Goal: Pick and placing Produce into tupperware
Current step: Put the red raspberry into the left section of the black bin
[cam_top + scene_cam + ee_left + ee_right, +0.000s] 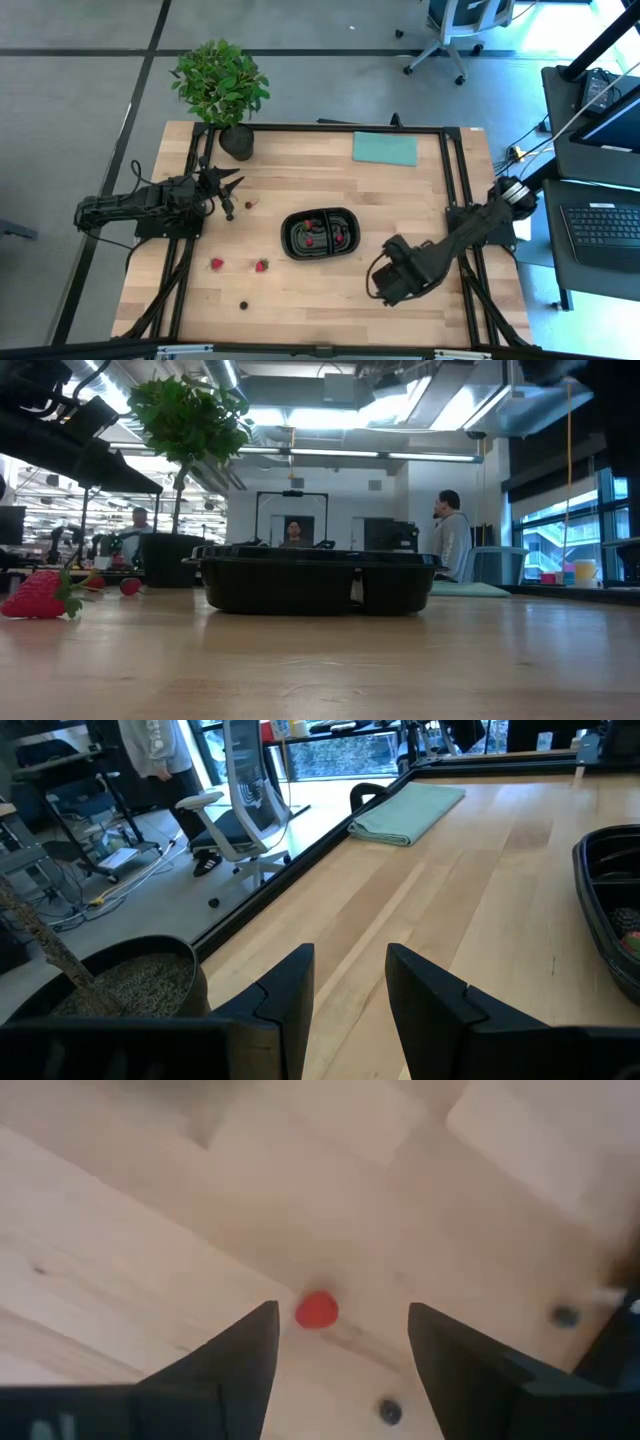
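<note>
The black tupperware (290, 236) sits mid-table with a few red pieces in it; it also shows in the low view (320, 585). Loose produce lies left of it: two strawberries (216, 264) (261, 266), a dark berry (243, 304) and a small piece (250, 204). My right gripper (392, 278) hangs right of the tray, pointing down, open. In its wrist view a small red round piece (317, 1310) lies on the wood below, between the fingers (340, 1325) and apart from them. My left gripper (232, 192) waits at the left, open (350, 960), nothing between its fingers.
A potted plant (222, 85) stands at the far left corner and a teal cloth (385, 148) lies at the far right. Black frame rails (452, 190) run along the table's sides. People stand in the room beyond (452, 535). Bare wood lies near the front edge.
</note>
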